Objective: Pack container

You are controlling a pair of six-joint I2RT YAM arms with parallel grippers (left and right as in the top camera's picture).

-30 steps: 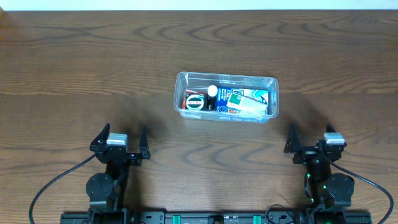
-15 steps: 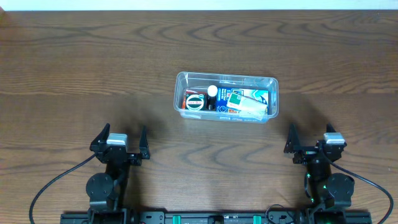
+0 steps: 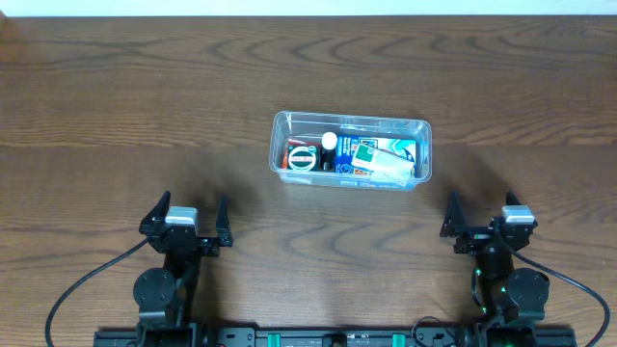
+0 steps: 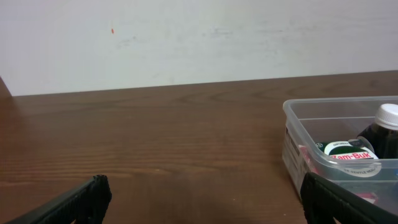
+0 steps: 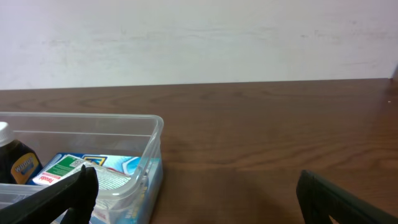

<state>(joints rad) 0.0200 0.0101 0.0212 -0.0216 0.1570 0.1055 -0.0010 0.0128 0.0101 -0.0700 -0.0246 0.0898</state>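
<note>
- The container (image 3: 350, 151) sits in the middle of the worktop (image 3: 116, 96), long side running left to right.
- It lies farther out, slightly nearer the right end effector (image 3: 482, 216) than the left end effector (image 3: 191, 212).
- Both are wide open, holding nothing.

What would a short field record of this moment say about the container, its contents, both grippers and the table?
container: clear tub, upright, mid-table, no lid on it
contents: round green-and-white tin at the left end; dark bottle with a white cap beside it; green and blue packets filling the right part
left gripper: open, empty, near the front edge, apart from the container
right gripper: open, empty, also apart from the container
table: dark wood grain
</note>
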